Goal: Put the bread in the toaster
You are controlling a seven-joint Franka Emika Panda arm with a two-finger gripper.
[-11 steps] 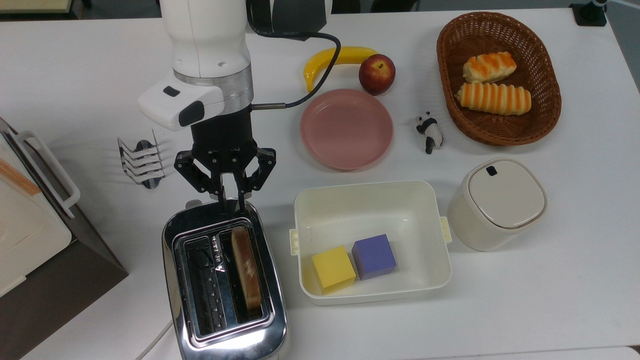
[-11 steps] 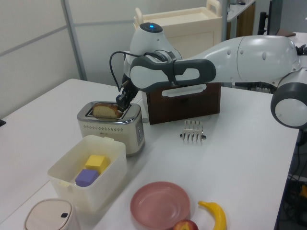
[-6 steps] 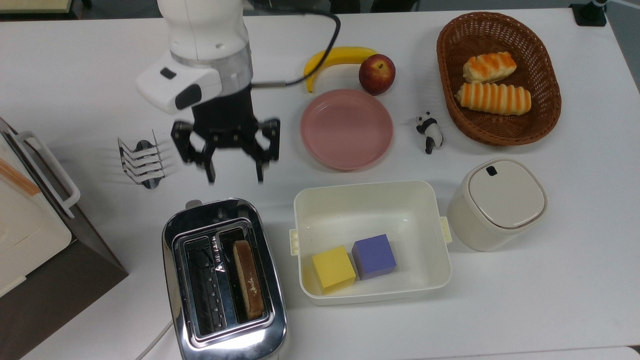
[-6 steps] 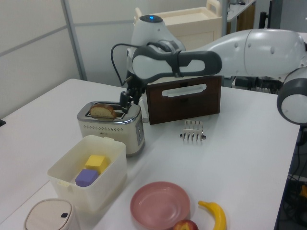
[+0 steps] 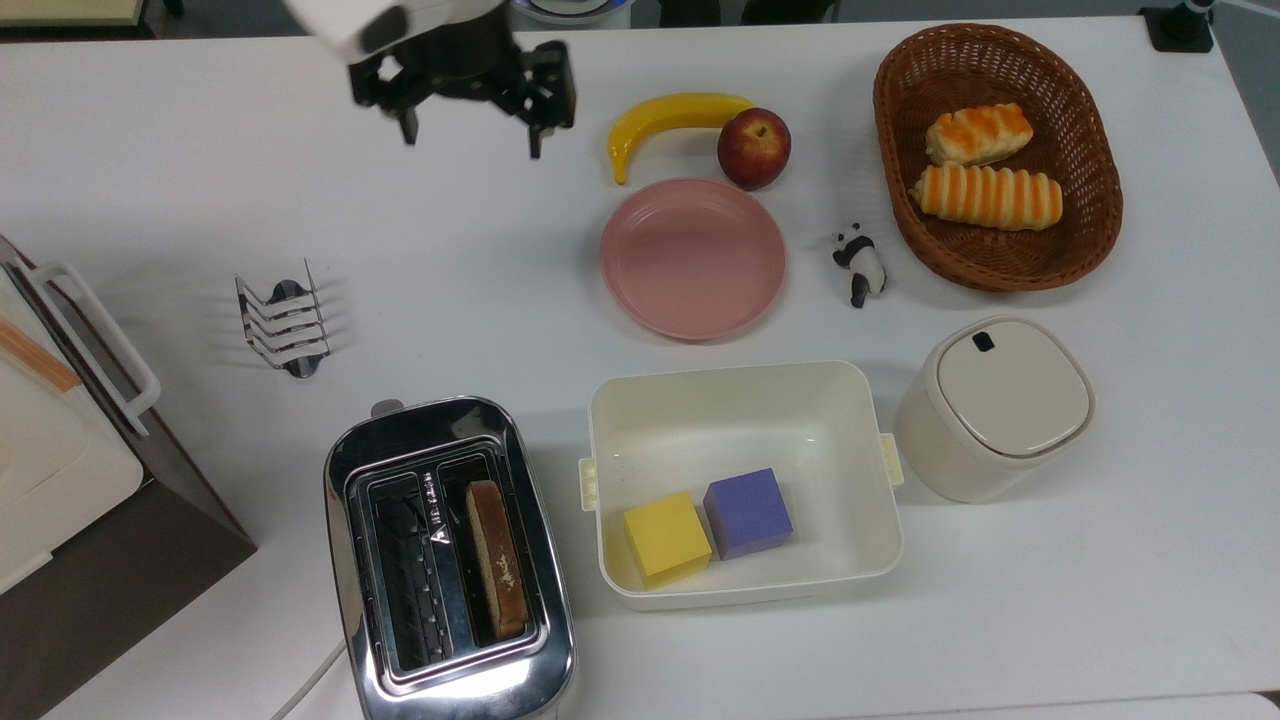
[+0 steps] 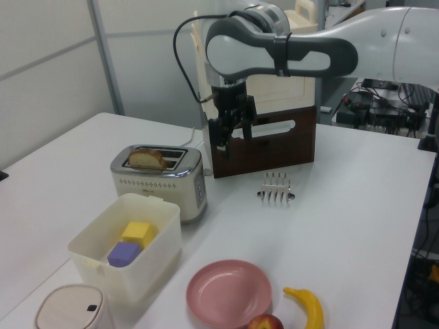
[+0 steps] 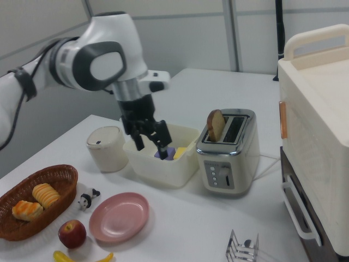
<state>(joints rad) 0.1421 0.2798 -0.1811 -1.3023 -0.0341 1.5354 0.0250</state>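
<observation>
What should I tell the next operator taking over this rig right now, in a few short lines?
Gripper: open, empty, raised clear of the toaster, above bare table near the banana.
Bread: standing in the toaster's slot nearer the cream tub, its top poking above the slot.
Done: bread placed in the toaster.
Left: nothing visible, unless the lever should be pressed.

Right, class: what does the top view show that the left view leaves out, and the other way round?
Top view, not left view: the basket with two rolls, and the panda figure. Left view, not top view: the arm's white forearm and the wall panels. Both: the bread standing in the toaster, the open gripper and the pink plate.
</observation>
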